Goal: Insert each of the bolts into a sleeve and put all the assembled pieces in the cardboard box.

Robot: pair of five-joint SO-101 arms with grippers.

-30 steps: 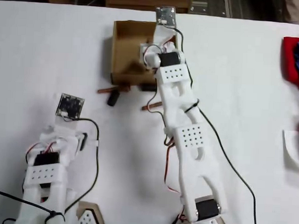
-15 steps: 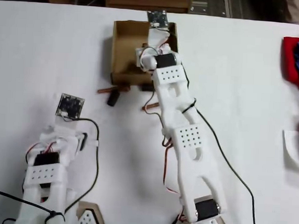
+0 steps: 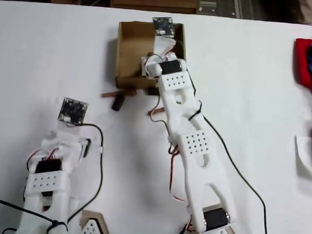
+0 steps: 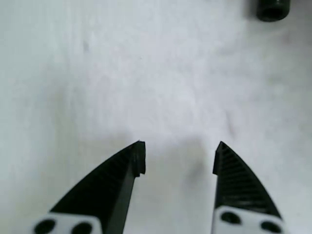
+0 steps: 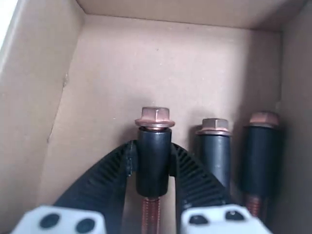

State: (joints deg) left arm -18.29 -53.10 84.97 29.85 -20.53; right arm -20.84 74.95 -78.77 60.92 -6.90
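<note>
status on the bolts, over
Right gripper shut on a sleeved bolt inside the box. Two assembled pieces beside it. Left gripper open over the table, loose sleeve nearby.

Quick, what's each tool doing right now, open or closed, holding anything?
Left tool: open, holding nothing.
Right tool: closed on a sleeved bolt, inside the cardboard box.

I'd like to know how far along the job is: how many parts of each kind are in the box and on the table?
Sleeved bolts in the cardboard box: 3, one held in the right gripper
Bare copper bolts on the table: 2
Loose black sleeves on the table: 2, one partly hidden by the arm
Total: 7
</note>
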